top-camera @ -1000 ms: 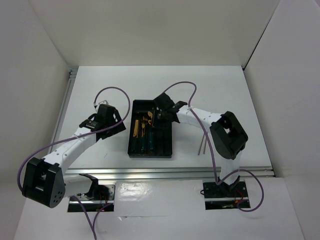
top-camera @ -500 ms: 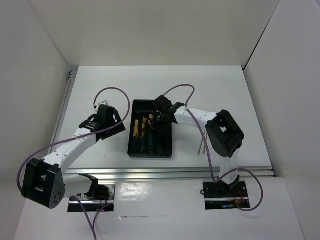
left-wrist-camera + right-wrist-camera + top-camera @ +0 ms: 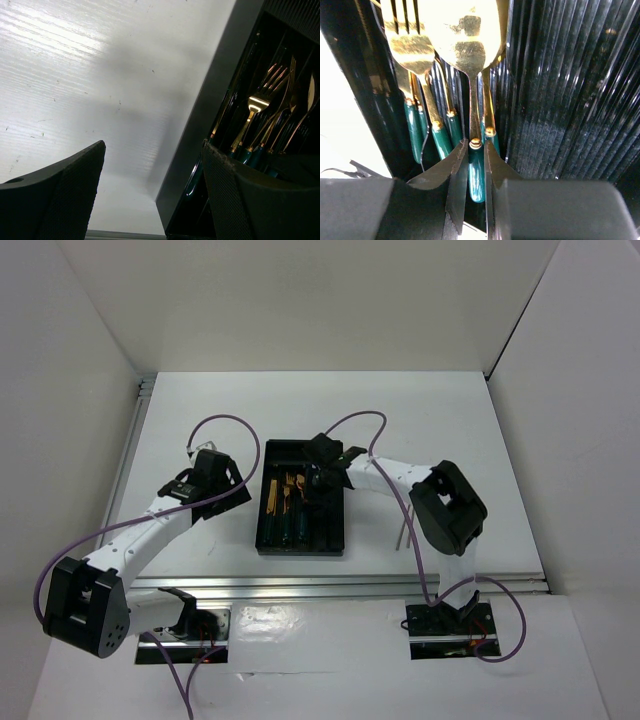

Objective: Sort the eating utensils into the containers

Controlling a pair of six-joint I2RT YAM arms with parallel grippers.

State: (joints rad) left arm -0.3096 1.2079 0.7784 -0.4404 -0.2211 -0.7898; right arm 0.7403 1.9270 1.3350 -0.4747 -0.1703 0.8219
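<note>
Your right gripper (image 3: pixel 476 160): jaws nearly closed, pinching the teal handle of a spoon (image 3: pixel 466 35) just below its gold collar, over a filled compartment of the black tray (image 3: pixel 300 548). You cannot tell whether the spoon rests on the forks (image 3: pixel 412 47). Left gripper (image 3: pixel 154 152): wide apart, empty, beside the tray's left wall. Chopsticks (image 3: pixel 404 530) lie right of the tray.
</note>
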